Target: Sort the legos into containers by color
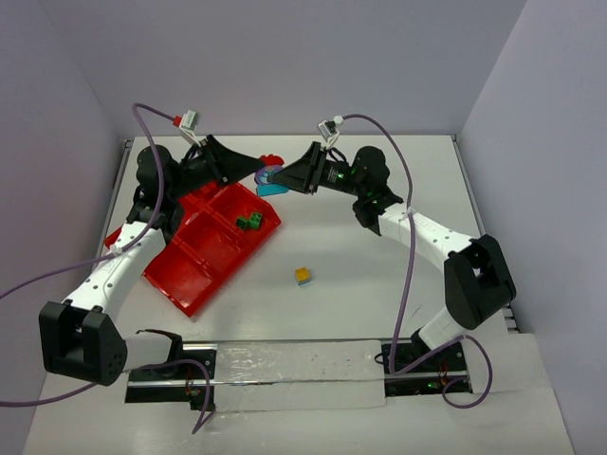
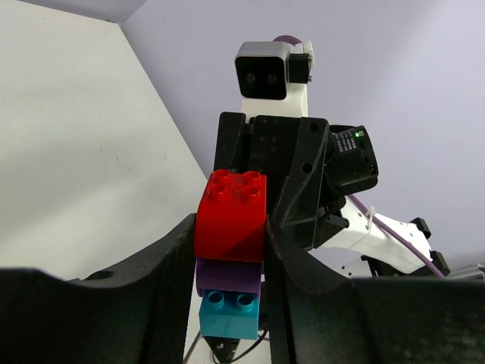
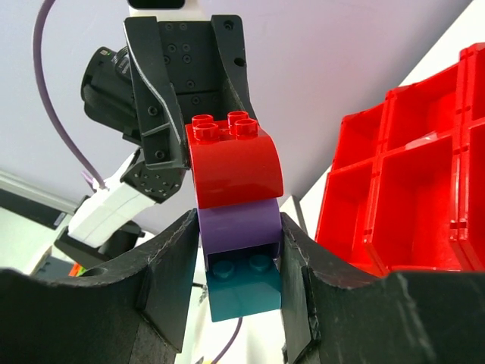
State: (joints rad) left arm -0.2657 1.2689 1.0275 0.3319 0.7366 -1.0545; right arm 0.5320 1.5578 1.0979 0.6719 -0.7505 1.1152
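One stack of legos (image 2: 229, 254) is held in the air on its side, red end towards the back.

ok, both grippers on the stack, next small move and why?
Probably ease the two arms apart: the left gripper clamps the red brick, the right gripper clamps the purple brick joined to it, so pulling should split those colours for sorting.

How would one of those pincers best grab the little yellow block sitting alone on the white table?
Probably from straight above, closing on two opposite side faces of the yellow block. It sits low on the table with free space all round, so its flat sides are open, while a sideways approach would scrape the surface.
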